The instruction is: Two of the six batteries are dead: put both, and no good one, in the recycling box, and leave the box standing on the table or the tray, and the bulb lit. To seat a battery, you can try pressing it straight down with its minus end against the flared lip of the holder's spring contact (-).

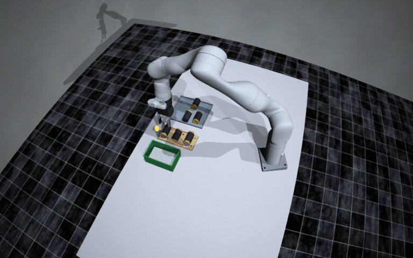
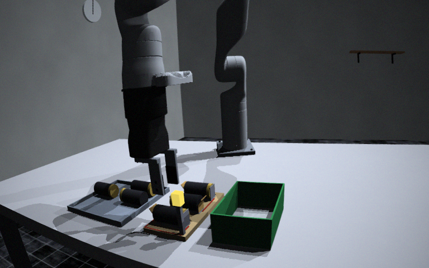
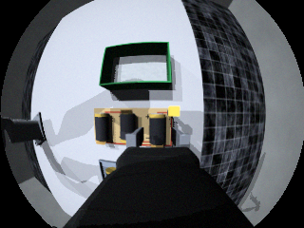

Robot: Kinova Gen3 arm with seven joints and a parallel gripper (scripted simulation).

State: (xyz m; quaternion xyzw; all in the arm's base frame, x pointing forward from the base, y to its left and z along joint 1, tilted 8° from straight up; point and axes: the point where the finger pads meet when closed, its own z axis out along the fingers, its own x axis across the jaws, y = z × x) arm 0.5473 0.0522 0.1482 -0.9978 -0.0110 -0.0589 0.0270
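My gripper (image 1: pixel 164 124) (image 2: pixel 167 188) (image 3: pixel 157 134) is open and empty, just above the holder's battery nearest the bulb (image 1: pixel 165 131) (image 2: pixel 165 215) (image 3: pixel 157 130). The wooden holder (image 1: pixel 191 148) (image 2: pixel 189 232) (image 3: pixel 114 135) also bears a middle battery (image 1: pixel 176 134) (image 2: pixel 191 201) (image 3: pixel 127 125) and a far battery (image 1: pixel 189 138) (image 2: pixel 198 187) (image 3: pixel 102 129). The bulb (image 1: pixel 157 128) (image 2: pixel 177 198) (image 3: pixel 174 111) glows bright yellow. Three batteries (image 1: pixel 196 102) (image 1: pixel 186 116) (image 1: pixel 197 117) lie in the grey tray (image 1: pixel 180 105) (image 2: pixel 94 212). The green box (image 1: pixel 161 164) (image 2: pixel 242 232) stands upright with no battery visible inside.
The box stands beside the holder, on the side away from the tray. The bulb post rises close to my fingers. The arm's base (image 1: pixel 273 165) (image 2: pixel 235 152) is on the far side of the table. A table edge lies near the holder's bulb end.
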